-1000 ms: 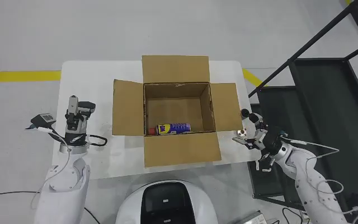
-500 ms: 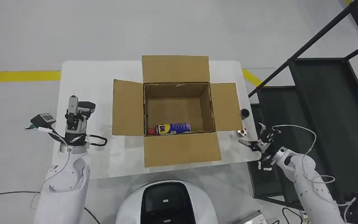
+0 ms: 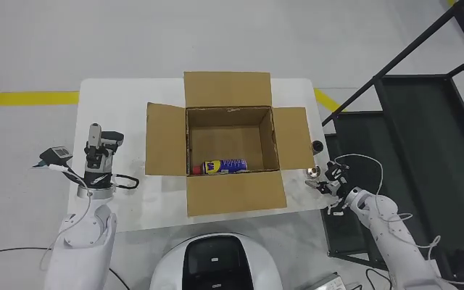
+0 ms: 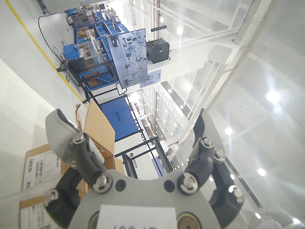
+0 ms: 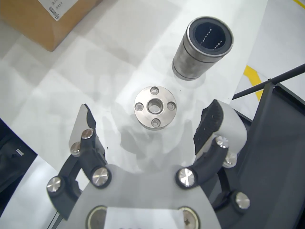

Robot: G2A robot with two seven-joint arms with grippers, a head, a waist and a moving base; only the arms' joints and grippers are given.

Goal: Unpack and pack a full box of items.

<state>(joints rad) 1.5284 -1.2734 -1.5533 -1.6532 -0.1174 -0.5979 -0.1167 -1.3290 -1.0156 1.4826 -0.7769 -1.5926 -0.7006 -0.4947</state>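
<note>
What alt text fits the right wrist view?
The open right gripper faces a round silver metal flange with four holes, flat on the white table. A grey metal hollow cylinder stands upright beside it; a brown cardboard box lies beyond.

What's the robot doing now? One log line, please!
right gripper open near flange | bearing beside it | left gripper open, upturned | spray can in box

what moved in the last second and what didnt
The right claw moved down and in toward the metal flange, near the right edge of the table. It is open, and the flange lies flat beside the upright steel cylinder. The left claw, the cardboard box and the spray can inside it stayed put.
</note>
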